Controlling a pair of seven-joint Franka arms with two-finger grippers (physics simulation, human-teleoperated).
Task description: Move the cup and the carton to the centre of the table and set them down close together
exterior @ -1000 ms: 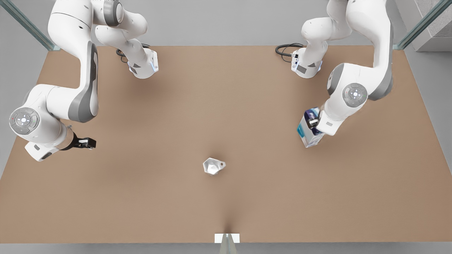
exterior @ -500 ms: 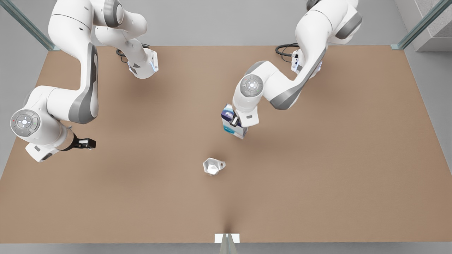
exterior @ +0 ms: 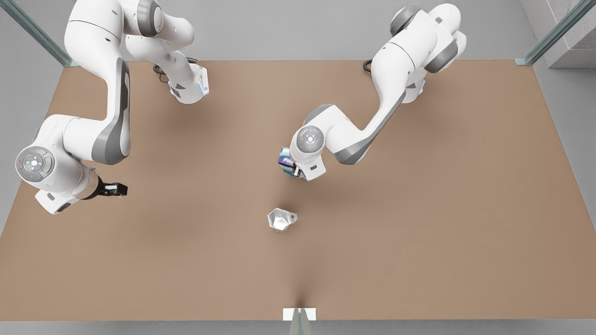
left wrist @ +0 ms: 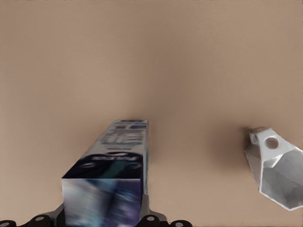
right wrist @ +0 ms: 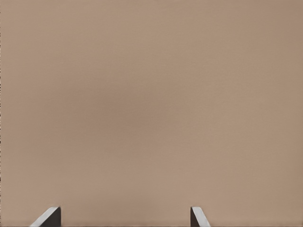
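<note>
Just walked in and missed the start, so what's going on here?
The left pincer holds the carton near the middle of the table, a short way from the cup, which stands free. The right pincer waits open at the front view's left, holding nothing.

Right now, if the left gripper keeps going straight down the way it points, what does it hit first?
Likely bare table. The left gripper holds the carton, so the carton's base would land first; the cup sits off to one side. Height is unclear.
</note>
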